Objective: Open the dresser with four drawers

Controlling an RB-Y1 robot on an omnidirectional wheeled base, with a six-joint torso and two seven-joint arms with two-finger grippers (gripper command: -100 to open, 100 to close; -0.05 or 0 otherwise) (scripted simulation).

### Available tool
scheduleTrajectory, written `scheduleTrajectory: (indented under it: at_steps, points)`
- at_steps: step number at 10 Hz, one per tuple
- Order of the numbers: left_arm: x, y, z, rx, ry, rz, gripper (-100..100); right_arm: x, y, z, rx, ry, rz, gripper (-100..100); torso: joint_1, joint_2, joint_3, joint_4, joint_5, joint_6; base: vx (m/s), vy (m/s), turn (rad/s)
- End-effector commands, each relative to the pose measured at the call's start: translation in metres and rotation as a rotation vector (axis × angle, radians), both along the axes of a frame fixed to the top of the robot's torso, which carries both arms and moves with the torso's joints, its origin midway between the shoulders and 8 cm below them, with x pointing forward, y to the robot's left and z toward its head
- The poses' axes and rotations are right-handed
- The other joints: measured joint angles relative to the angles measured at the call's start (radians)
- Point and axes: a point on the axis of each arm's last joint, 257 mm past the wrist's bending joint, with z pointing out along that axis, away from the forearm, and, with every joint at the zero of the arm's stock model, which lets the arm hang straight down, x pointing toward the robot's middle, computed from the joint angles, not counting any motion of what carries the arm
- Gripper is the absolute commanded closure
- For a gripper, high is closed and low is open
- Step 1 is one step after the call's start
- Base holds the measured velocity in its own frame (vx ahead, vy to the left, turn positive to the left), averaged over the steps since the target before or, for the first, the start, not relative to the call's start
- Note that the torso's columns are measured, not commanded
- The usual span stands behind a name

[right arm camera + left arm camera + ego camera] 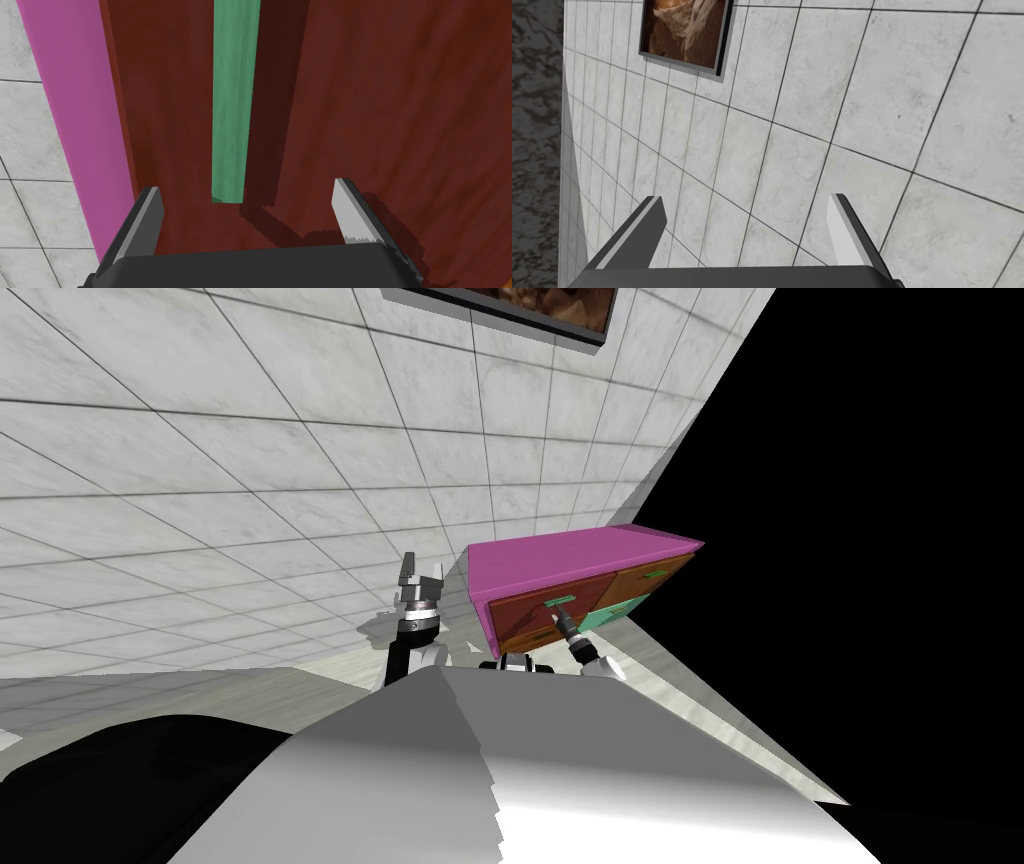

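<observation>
Tiled wall (250,488) backs the pink-topped dresser (560,563); my right gripper (246,189) is spread at its dark red drawer (375,100), green handle (231,100) between the fingers (neither touching it); left gripper (745,198) spread too.

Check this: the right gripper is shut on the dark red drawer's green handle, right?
No, the right gripper is open: the right wrist view shows its fingers apart, either side of the end of the green handle on the dark red drawer.

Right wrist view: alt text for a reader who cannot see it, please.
The open right gripper straddles the end of a green handle on a dark red-brown drawer front. The dresser's pink edge runs beside it, pale tiles beyond.
</observation>
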Motion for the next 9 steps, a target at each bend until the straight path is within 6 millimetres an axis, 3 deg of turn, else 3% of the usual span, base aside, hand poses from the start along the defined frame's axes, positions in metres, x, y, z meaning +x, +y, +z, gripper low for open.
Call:
scheduleTrajectory:
  at_steps: [1, 2, 5, 6, 9]
  points:
    - [0.0, 0.0, 0.0, 0.0, 0.0, 0.0, 0, 0.003, 0.023, 0.006, 0.091, -0.012, -0.012, -100, 0.001, 0.0, 0.0, 0.0, 0.0, 0.0, 0.015, 0.011, -0.01]
    - [0.0, 0.0, 0.0, 0.0, 0.0, 0.0, 0, 0.004, 0.03, 0.008, 0.116, -0.014, -0.016, -100, 0.001, 0.0, 0.0, 0.0, 0.0, 0.0, 0.01, 0.007, -0.007]
    - [0.0, 0.0, 0.0, 0.0, 0.0, 0.0, 0, 0.006, 0.024, 0.01, 0.099, -0.014, -0.017, -100, 0.001, -0.004, -0.002, -0.001, 0.0, 0.0, 0.034, 0.011, 0.024]
    - [0.0, 0.0, 0.0, 0.0, 0.0, 0.0, 0, 0.007, 0.024, 0.011, 0.1, -0.013, -0.019, 100, 0.0, -0.002, -0.002, -0.001, 0.0, 0.0, 0.006, 0.002, -0.003]
    - [0.0, 0.0, 0.0, 0.0, 0.0, 0.0, 0, 0.005, 0.019, 0.015, 0.1, -0.016, -0.016, 100, -0.002, 0.007, 0.004, 0.001, -0.001, 0.001, -0.139, -0.035, -0.008]
